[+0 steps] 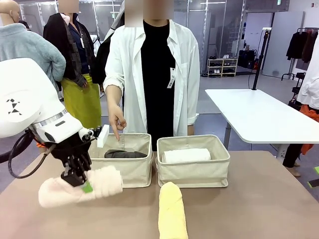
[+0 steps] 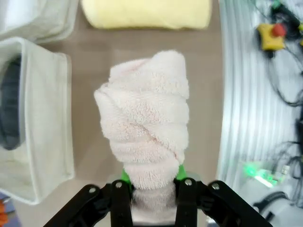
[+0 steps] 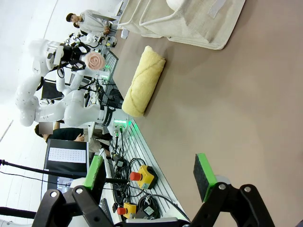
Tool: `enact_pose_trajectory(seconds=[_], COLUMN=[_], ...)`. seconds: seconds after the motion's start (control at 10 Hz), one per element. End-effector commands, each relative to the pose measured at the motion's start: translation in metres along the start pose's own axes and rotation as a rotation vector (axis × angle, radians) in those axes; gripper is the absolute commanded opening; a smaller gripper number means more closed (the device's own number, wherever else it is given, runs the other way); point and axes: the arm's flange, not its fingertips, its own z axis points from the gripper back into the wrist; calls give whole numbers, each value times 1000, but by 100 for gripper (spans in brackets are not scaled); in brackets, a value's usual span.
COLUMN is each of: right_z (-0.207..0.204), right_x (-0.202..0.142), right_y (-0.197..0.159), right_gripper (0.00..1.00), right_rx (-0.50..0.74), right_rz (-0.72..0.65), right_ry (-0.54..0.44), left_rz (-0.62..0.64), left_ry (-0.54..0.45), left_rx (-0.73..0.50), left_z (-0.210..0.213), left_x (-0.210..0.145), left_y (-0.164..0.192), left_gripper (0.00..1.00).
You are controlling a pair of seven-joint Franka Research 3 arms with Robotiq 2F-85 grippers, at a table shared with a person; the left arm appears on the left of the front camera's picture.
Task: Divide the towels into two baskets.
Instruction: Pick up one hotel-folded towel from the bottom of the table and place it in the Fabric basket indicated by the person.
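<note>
Front view puts the left hand (image 1: 82, 184) clenched on the peach towel (image 1: 104, 180) low over the left of the bench (image 1: 259, 199), the roll lying crosswise, its right end just before the left basket (image 1: 135, 172), which sits beyond it holding a grey towel (image 1: 124, 154) under a person's pointing hand (image 1: 117, 122), while the right hand (image 3: 149, 172) gapes empty.

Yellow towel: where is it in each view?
Front view: yellow towel at bottom centre, on the table.
Left wrist view: yellow towel along the top edge.
Right wrist view: yellow towel at upper middle.
Shared landmark: the peach towel.
</note>
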Motion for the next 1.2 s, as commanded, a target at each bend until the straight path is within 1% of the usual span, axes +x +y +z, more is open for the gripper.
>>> enact_pose_trajectory(seconds=[0.0, 0.1, 0.2, 0.3, 0.4, 0.5, 0.6, 0.8, 0.9, 1.0, 1.1], right_z=[-2, -2, -2, -2, -2, -2, -2, -2, -2, -2, -2], right_x=[-1, -1, -1, -1, -1, -1, -1, -1, -1, -1, -1], right_y=[3, 3, 3, 3, 3, 3, 3, 3, 3, 3, 3], right_gripper=[94, 94, 94, 94, 94, 94, 94, 94, 94, 94, 94], right_rx=[-13, -13, -13, -13, -13, -13, -13, -13, -13, -13, -13], right_rz=[7, 7, 7, 7, 7, 7, 7, 7, 7, 7, 7], right_ry=[-3, -3, -3, -3, -3, -3, -3, -3, -3, -3, -3], left_rz=[-99, -126, -143, -167, -188, -220, -247, -227, -212, -192, -173], left_ry=[-20, 14, 70, 94, 92, 112, 108, 154, 163, 178, 197], left_rx=[111, 119, 121, 121, 123, 149, 143, 118, 100, 70, 70], left_z=[23, 26, 23, 18, 13, 4, -8, -46, -58, -81, -96], left_x=[11, 18, 25, 32, 39, 45, 50, 55, 54, 49, 44], left_y=[55, 78, 105, 131, 155, 178, 195, 222, 225, 229, 232], left_gripper=[37, 37, 37, 37, 37, 37, 37, 37, 37, 37, 39])
